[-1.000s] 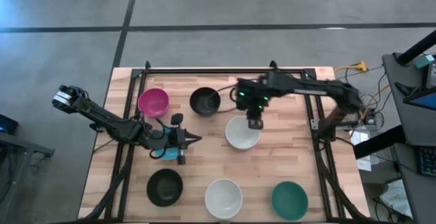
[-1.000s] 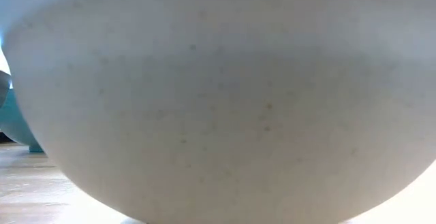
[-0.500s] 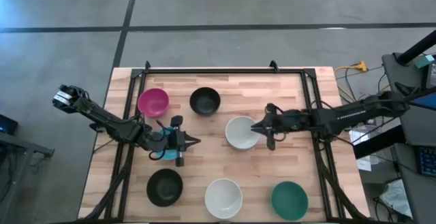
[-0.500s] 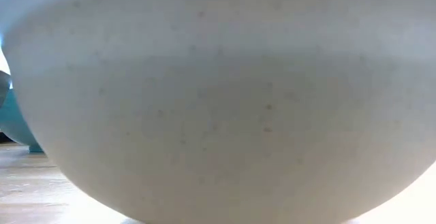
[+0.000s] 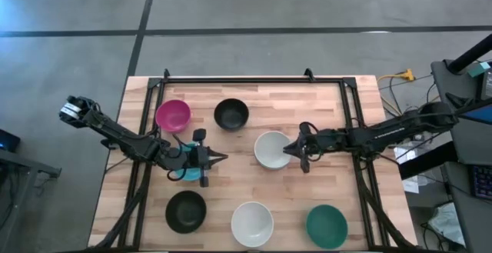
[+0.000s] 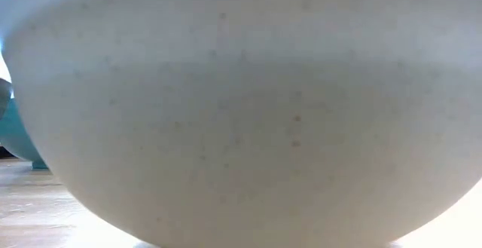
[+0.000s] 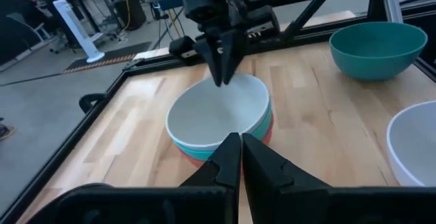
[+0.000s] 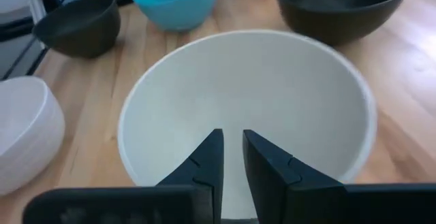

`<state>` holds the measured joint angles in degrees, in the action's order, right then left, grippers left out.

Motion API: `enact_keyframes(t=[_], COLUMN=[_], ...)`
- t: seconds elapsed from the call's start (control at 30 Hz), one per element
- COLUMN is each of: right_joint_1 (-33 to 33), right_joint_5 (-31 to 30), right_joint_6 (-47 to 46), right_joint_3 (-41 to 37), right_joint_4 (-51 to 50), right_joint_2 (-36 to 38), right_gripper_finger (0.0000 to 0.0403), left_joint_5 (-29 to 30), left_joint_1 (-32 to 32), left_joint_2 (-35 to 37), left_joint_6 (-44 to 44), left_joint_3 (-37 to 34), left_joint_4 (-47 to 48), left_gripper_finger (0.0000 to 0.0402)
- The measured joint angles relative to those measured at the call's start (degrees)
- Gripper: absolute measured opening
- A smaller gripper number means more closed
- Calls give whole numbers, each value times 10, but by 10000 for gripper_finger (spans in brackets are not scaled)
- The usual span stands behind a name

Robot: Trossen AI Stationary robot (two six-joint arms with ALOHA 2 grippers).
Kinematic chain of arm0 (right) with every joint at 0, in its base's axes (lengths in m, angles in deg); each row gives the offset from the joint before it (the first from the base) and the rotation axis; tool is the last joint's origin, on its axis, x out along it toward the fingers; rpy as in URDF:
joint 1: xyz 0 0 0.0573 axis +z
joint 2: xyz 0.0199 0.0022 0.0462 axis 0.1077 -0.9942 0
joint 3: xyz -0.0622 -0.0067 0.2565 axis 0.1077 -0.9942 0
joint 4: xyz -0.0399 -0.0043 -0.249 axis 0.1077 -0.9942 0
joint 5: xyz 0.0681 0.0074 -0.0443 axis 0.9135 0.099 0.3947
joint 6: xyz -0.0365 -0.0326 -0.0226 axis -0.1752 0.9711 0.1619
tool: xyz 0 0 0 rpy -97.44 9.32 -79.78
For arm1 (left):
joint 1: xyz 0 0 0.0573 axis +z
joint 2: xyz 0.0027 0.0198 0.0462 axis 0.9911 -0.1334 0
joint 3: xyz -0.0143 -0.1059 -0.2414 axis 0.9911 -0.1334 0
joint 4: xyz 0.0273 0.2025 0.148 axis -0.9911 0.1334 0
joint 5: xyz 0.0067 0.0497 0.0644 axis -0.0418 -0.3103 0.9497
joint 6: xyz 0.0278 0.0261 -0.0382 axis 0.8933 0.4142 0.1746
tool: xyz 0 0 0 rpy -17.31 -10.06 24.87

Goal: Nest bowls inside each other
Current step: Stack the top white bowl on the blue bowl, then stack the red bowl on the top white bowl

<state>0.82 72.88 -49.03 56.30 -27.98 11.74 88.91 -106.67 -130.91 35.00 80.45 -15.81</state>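
Right gripper (image 5: 294, 150): low over the table (image 5: 323, 107), at the rim of the middle white bowl (image 5: 271, 150) on the side toward its own arm. Fingers (image 8: 210, 157) parted by a narrow slit only, tips over the bowl's inside, nothing seen between them. Seen from the left wrist, pointing steeply down at the bowl's far rim (image 7: 221, 67).

Middle white bowl (image 7: 218, 112): upright, about mid-table, nested on top of a stack. Beneath it, showing as thin bands, a blue-green bowl (image 7: 182, 148) and under that a red bowl (image 7: 267, 134).

Left gripper (image 5: 211, 158): just beside the stack on the opposite side, pointing at it, fingers (image 7: 230, 157) pressed together, holding nothing. Under its arm, a light blue bowl (image 5: 185, 174), partly hidden.

Farther out, standing singly and apart from each other:
- magenta bowl (image 5: 173, 115) and first black bowl (image 5: 231, 114), side by side toward the far edge;
- second black bowl (image 5: 186, 211), second white bowl (image 5: 252, 224) and teal bowl (image 5: 327, 226), in a row along the near edge.

Low view: filled almost wholly by the curved wall of the second white bowl (image 6: 241, 112), with a sliver of the light blue bowl (image 6: 19, 139) at one side.
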Motion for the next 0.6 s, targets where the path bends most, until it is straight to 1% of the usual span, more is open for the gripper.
enact_keyframes(t=[0.17, 0.27, 0.33, 0.47, 0.53, 0.6], right_joint_1=[0, 0, 0, 11, 24, 45], right_joint_5=[15, 33, 44, 40, 37, 19], right_joint_6=[11, 29, 44, 72, 85, 92], right_joint_3=[33, 56, 74, 97, 98, 84], right_joint_4=[-37, -36, -48, -106, -125, -125], right_joint_2=[-41, -49, -40, -3, 21, 46], right_gripper_finger=[52, 52, 52, 52, 52, 52], left_joint_5=[1, 1, 1, 1, 1, 1], left_joint_1=[0, 0, 0, 0, 0, 0], left_joint_2=[0, 0, -1, -13, -23, -33], left_joint_6=[0, 0, -1, -5, -5, -5], left_joint_3=[0, 0, -2, -2, -2, -1], left_joint_4=[0, 1, 4, 3, 4, 4], left_gripper_finger=[0, 0, 0, 0, 0, 0])
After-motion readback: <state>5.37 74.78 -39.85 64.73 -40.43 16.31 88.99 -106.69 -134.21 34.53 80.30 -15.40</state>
